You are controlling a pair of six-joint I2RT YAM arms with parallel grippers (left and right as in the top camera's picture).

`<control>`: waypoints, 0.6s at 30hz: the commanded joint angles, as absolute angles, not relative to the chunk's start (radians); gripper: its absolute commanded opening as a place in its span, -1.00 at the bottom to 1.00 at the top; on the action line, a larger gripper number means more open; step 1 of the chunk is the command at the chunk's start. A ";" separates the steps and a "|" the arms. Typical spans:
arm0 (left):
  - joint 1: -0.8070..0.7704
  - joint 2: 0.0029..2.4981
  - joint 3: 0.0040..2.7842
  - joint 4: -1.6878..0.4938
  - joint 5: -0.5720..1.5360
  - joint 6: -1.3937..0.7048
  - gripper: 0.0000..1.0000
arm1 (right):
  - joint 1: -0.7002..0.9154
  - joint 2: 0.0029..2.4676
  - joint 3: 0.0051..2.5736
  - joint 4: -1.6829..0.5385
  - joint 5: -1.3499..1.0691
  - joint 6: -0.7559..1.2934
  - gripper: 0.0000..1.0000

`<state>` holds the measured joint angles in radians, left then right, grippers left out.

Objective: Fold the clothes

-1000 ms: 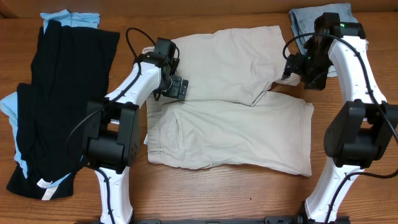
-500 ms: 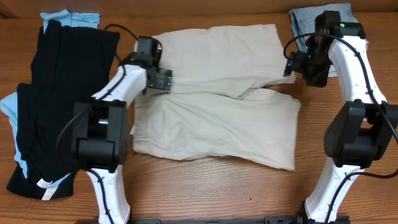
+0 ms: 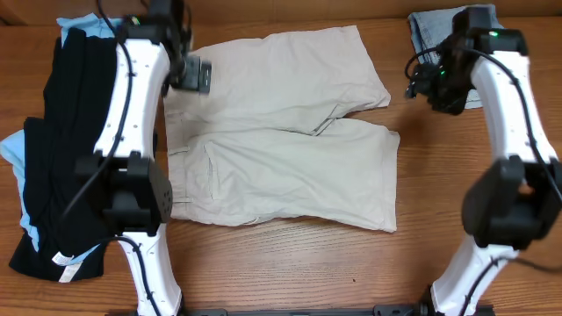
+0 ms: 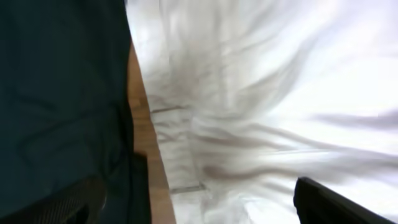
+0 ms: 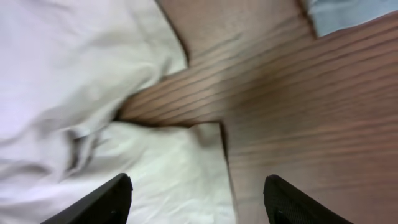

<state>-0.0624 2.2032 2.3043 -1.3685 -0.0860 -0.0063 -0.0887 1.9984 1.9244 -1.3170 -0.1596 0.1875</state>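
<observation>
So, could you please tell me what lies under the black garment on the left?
Light-blue fabric peeks out beyond the black garment at its far end and left edge; the rest is covered, so its shape cannot be seen.

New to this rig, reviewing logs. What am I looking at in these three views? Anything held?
Two white robot arms at a wooden table. One picture looks down from above; the other two come from wrist cameras, dark fingers at the bottom. Beige shorts lie spread mid-table, a black garment over light-blue cloth at left, denim at back right. The left gripper is by the waistband, the right gripper by a leg hem. Both look open, holding nothing.
</observation>
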 commanded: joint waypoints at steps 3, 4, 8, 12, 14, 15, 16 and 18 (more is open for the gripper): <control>-0.080 2.168 2.621 -1.620 -0.014 -0.130 0.99 | -0.054 1.700 1.950 -1.371 -0.110 0.265 0.44; -0.079 2.161 2.656 -1.668 -0.017 -0.140 1.00 | -0.044 1.660 1.950 -1.388 -0.096 0.278 0.43; -0.078 2.084 2.661 -1.690 -0.002 -0.142 0.99 | -0.010 1.545 1.950 -1.453 -0.067 0.336 0.44; -0.115 1.950 2.556 -1.690 0.019 -0.155 1.00 | 0.015 1.471 1.949 -1.552 -0.036 0.390 0.43; -0.144 1.862 2.454 -1.690 -0.002 -0.189 1.00 | 0.028 1.444 1.938 -1.600 -0.013 0.414 0.43; -0.160 1.809 2.382 -1.690 -0.024 -0.226 1.00 | 0.038 1.429 1.927 -1.625 0.002 0.429 0.43; -0.173 1.762 2.313 -1.690 -0.045 -0.260 1.00 | 0.048 1.417 1.912 -1.640 0.013 0.439 0.44; -0.186 1.670 2.161 -1.689 -0.097 -0.359 1.00 | 0.067 1.393 1.868 -1.650 0.026 0.451 0.44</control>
